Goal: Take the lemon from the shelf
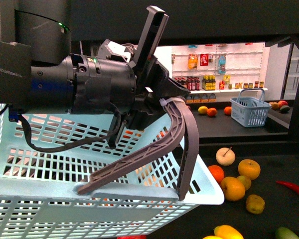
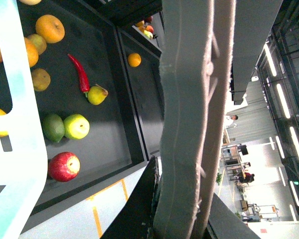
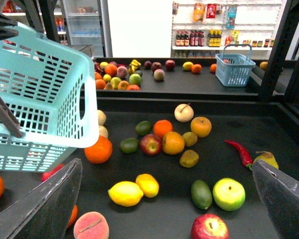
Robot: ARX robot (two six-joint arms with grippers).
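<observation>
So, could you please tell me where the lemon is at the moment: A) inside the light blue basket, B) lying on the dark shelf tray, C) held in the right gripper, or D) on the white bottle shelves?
B: the lemon lies loose on the shelf tray beside a second yellow fruit, beyond the fingertips of the open right gripper.

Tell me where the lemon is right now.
Right wrist view: the bright yellow oval lemon lies on the black shelf's dark tray, beside a rounder yellow fruit, near a pinkish peach.
</observation>
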